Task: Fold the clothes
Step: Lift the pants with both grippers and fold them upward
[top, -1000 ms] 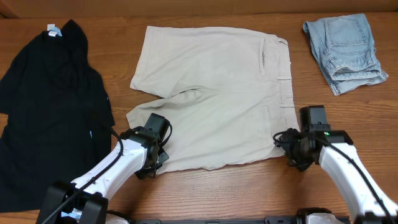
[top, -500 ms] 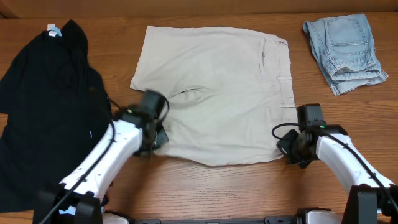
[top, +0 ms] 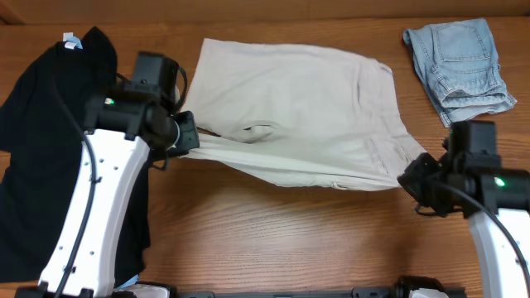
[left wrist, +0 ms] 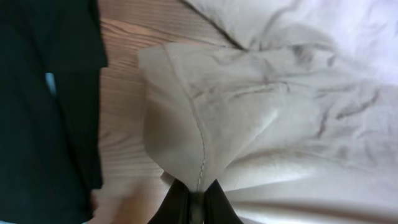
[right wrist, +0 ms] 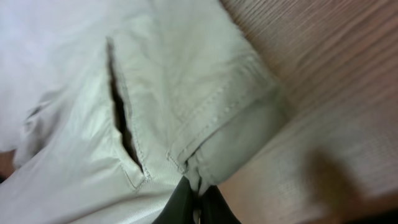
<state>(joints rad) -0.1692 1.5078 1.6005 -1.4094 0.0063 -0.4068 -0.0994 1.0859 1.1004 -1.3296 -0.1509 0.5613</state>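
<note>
Lifted and carried toward the far side since a second ago: near edge of the cream-beige shorts [top: 298, 108], earlier flat on the worktop [top: 273, 240]. Left jaws clamped on the leg-hem corner, fabric bunched above them in the left wrist view. Right jaws clamped on the waistband corner, just beside a pocket slit. Shorts stretched between both, mid-worktop, far half lying flat. Black top [top: 58, 141] at left, partly under the left arm [top: 108, 190]. Light-blue denim shorts [top: 460, 66] at far right, well apart.
</note>
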